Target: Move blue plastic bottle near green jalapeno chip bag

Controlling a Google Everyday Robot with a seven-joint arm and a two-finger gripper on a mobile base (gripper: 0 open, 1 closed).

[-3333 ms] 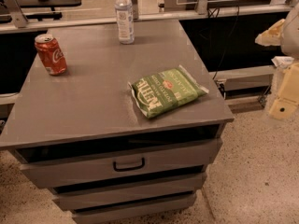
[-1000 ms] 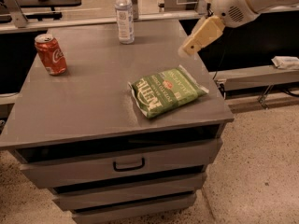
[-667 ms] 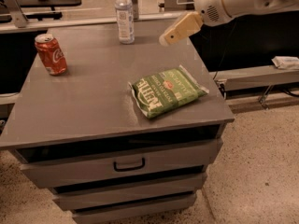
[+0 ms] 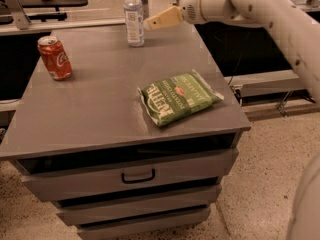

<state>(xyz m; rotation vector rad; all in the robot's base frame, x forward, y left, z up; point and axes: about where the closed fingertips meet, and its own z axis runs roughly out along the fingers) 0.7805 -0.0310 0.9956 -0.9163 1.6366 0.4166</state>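
Camera view: gripper (image 4: 158, 20) just right of blue plastic bottle (image 4: 133, 19), open or closed unclear; green jalapeno chip bag (image 4: 180, 98) well apart.

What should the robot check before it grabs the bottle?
1. The tall clear blue plastic bottle, white cap, stands upright: ok.
2. The gripper is beside the bottle: ok.
3. The gripper is around the bottle: not ok.
4. The flat green jalapeno chip bag lies on the table: ok.
5. Bare grey tabletop between bottle and bag: ok.
6. The red soda can is away from that path: ok.
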